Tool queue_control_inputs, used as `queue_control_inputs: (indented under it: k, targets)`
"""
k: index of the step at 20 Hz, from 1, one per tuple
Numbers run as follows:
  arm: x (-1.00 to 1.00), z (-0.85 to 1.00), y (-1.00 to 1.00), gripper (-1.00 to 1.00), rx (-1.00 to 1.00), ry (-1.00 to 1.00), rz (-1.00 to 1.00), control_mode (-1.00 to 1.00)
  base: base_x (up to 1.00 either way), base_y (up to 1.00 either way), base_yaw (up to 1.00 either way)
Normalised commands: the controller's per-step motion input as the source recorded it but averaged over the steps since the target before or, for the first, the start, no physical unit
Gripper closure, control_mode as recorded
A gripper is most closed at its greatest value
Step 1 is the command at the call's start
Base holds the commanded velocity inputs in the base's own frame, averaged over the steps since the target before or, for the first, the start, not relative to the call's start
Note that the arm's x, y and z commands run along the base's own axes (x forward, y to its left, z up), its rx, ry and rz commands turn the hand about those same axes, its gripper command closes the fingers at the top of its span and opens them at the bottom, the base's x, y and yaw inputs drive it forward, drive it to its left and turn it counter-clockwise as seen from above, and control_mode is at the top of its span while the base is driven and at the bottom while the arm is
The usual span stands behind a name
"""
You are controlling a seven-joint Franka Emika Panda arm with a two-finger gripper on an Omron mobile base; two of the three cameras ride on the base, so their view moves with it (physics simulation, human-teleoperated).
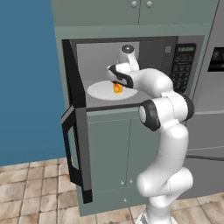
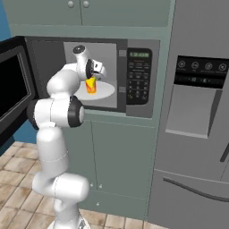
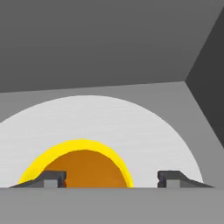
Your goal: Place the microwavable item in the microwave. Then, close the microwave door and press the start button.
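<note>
From left: I see the microwave door (image 1: 76, 144) swung wide open; my gripper (image 3: 111, 179) inside the microwave (image 1: 131, 72), jaws apart, left fingertip (image 3: 52, 179) at the yellow cup (image 3: 81, 168), right one clear of it. The cup stands on the turntable (image 3: 144, 131) directly below the gripper; keypad panel (image 2: 137, 76) to its right.

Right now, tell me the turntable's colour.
White; the turntable shows best in the hand view, under the yellow cup.
</note>
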Motion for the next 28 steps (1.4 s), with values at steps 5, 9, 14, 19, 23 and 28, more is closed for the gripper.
queue_control_inputs:
  k: [5,9,14,19,23,28]
  targets:
    - [-0.02,0.0,0.05,-1.0,0.0,-0.21,0.04,-1.0,0.0,0.0,0.0]
    - [-0.44,-0.23,0.03,-1.0,0.0,-0.42,0.05,-1.0,0.0,0.0,0.0]
    - [-0.47,0.19,0.07,-1.0,0.0,-0.38,0.04,-1.0,0.0,0.0,0.0]
    - [-0.67,0.24,0.0,-1.0,0.0,-0.11,0.0,-1.0,0.0,0.0,0.0]
    - [-0.89,0.77,0.0,-1.0,0.0,-0.03,0.0,-1.0,0.0,0.0,0.0]
    - [-0.85,1.0,0.0,-1.0,0.0,0.0,0.0,-1.0,0.0,0.0,0.0]
